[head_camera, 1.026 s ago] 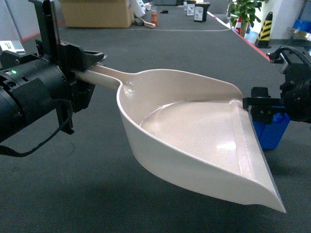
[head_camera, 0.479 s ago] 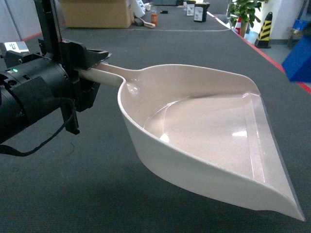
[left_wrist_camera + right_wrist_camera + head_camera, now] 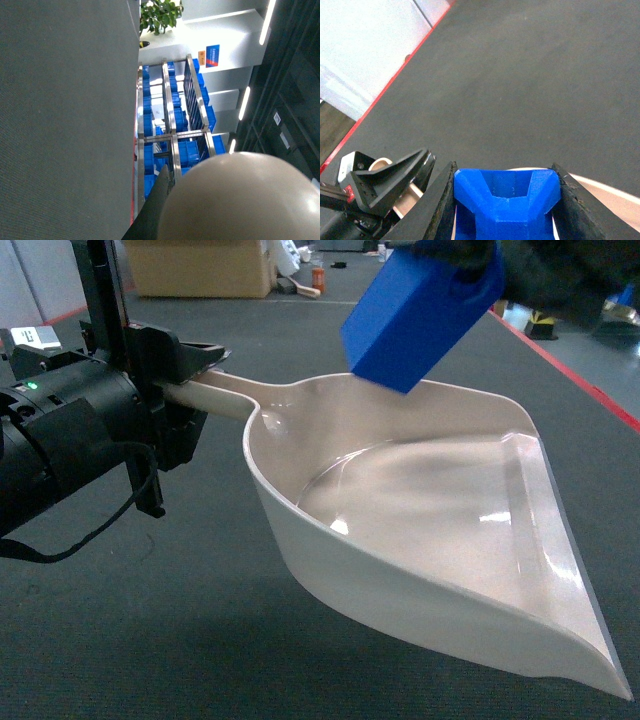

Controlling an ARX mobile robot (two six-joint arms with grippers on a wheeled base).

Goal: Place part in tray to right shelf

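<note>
right gripper (image 3: 503,200) jaws clamp blue part (image 3: 506,205) | cream tray (image 3: 600,192) beneath | dark floor (image 3: 520,75)

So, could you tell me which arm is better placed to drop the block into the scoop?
The right: its gripper already holds the blue block above the scoop, while the left gripper holds the scoop's handle.

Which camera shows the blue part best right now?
The head view: the part hangs tilted above the tray, two faces clear. The right wrist view shows only its near end between the fingers. The left wrist view misses it.
</note>
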